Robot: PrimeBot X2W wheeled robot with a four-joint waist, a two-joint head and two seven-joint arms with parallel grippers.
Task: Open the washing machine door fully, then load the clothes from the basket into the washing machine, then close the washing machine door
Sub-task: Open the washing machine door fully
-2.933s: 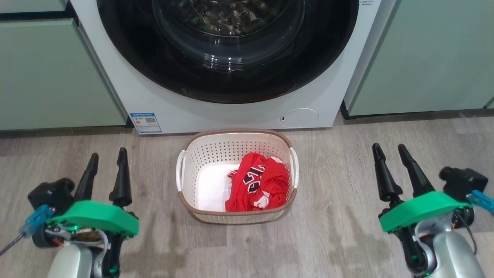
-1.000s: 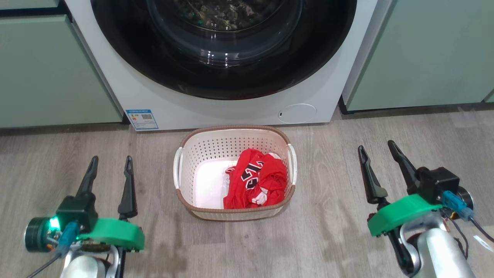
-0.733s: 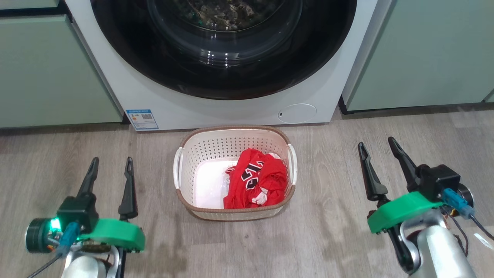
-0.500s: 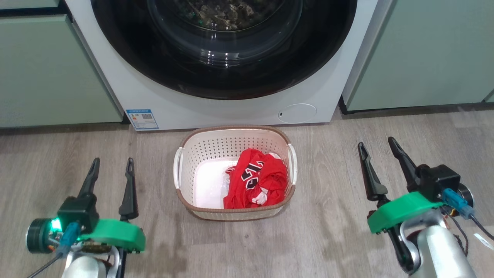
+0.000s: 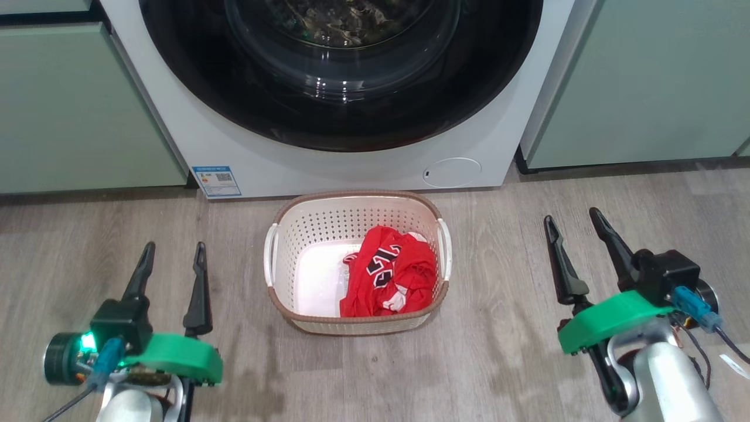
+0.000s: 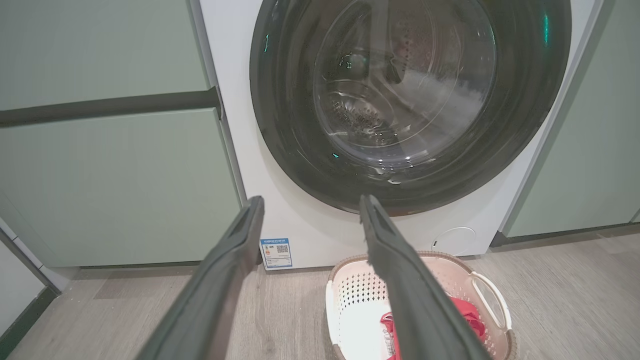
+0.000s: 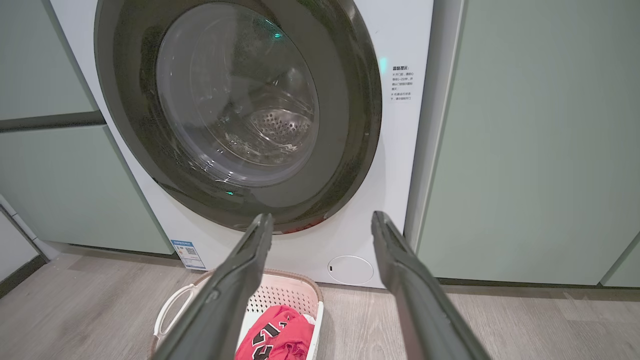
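The white washing machine (image 5: 351,170) stands ahead, its round black-rimmed door (image 5: 343,126) shut flat against the front; the glass bowl centre (image 6: 400,85) shows the steel drum behind it. On the floor before it sits the cream basket (image 5: 281,258) holding red clothes (image 5: 389,275) in its right half. My left gripper (image 5: 174,251) hovers open over the floor left of the basket. My right gripper (image 5: 571,218) is open at the basket's right, empty. Both point toward the machine; the door (image 7: 240,110) faces the right wrist view too.
Pale green cabinets (image 5: 76,117) flank the machine on the left and on the right (image 5: 650,82). A blue label (image 5: 217,180) and a small round flap (image 5: 451,172) mark the machine's lower front. Grey wood floor (image 5: 515,351) surrounds the basket.
Over the last second the left gripper has eased slightly right and down in the head view. The right gripper, basket and door stay put.
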